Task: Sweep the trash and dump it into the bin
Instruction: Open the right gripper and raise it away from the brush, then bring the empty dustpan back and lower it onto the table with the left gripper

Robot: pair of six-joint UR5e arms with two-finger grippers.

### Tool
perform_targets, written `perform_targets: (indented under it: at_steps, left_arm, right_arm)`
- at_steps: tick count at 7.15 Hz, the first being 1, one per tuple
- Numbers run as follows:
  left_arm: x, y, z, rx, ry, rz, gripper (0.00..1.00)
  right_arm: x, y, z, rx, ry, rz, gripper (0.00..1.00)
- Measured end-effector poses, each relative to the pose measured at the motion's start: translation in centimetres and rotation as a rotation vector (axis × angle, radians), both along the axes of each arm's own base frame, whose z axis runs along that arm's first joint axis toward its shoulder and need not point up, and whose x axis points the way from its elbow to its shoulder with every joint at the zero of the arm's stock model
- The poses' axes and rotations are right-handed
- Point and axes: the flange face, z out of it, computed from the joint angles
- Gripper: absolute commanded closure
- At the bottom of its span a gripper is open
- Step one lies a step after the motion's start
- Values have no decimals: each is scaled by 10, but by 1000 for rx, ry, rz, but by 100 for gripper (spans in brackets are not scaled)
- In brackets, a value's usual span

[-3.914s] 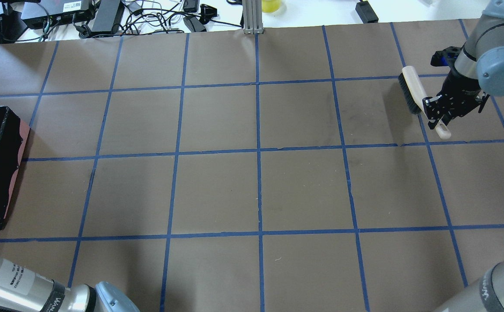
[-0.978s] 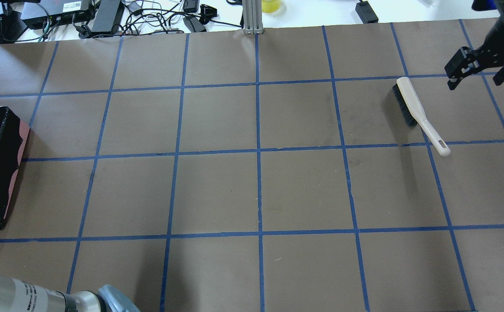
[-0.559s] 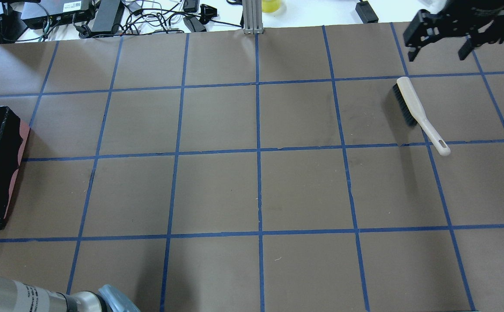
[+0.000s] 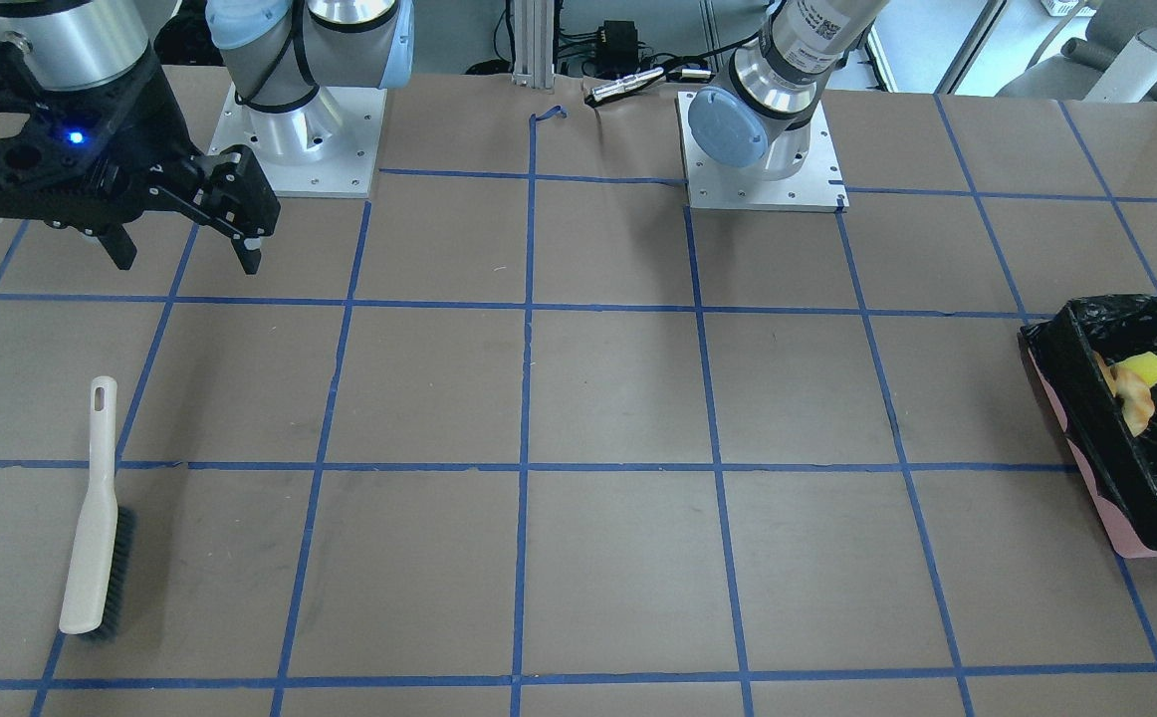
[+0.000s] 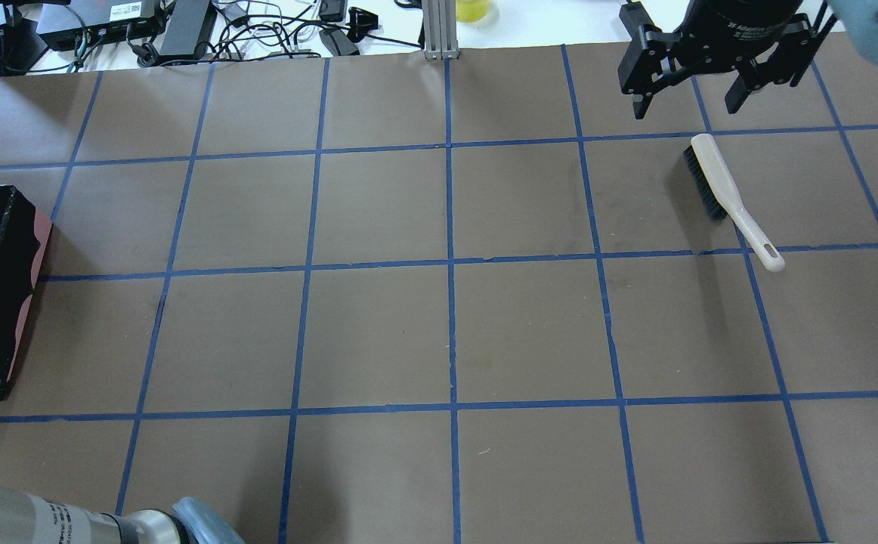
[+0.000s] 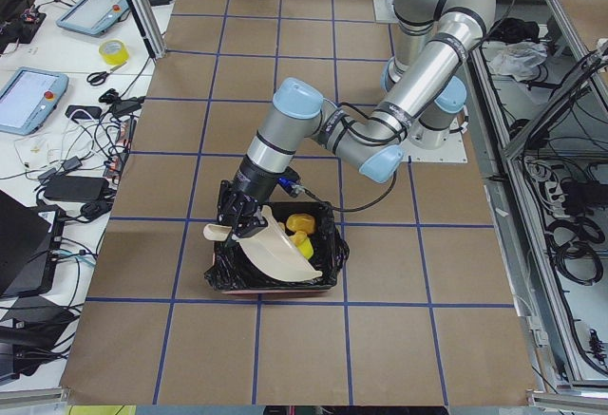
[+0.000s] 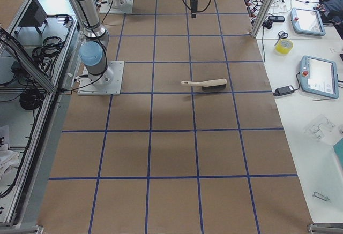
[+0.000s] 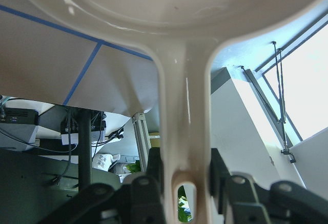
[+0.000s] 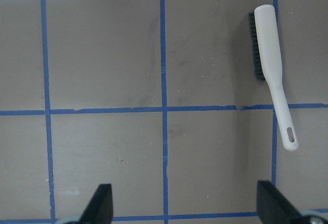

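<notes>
The bin (image 4: 1086, 423), lined with black plastic and pink outside, stands at the table's end on my left; it also shows in the overhead view (image 5: 8, 249) and the left view (image 6: 226, 277). Trash lies inside: a yellow sponge wedge (image 4: 1148, 368), a tan croissant-like piece (image 4: 1133, 400) and a yellow lump (image 6: 300, 221). My left gripper (image 8: 184, 185) is shut on the handle of the beige dustpan (image 6: 280, 252), tilted over the bin. My right gripper (image 5: 687, 94) is open and empty, raised above the far right of the table.
A beige brush (image 5: 720, 181) with black bristles lies flat on the table below the right gripper; it also shows in the right wrist view (image 9: 271, 65) and the front view (image 4: 91, 518). Cables and boxes (image 5: 144, 30) lie beyond the far edge.
The right gripper let go of the brush, which now lies on the table, then rose and moved toward the far edge and leftward. Tan trash has appeared in the bin.
</notes>
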Motion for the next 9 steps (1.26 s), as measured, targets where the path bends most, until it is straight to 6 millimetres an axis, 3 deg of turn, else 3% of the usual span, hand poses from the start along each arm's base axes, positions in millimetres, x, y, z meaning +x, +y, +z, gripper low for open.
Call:
perform_targets:
  at_steps: [3, 6, 9]
  left_arm:
    - [-45, -14, 26, -11, 41, 4, 100]
    - [-141, -45, 58, -19, 84, -90, 100]
    - [-197, -60, 40, -1, 333, 55, 100]
  right_arm:
    - [2, 23, 1, 7, -4, 5, 0]
    - [2, 29, 3, 10, -9, 5, 0]
    - [2, 28, 4, 1, -11, 2, 0]
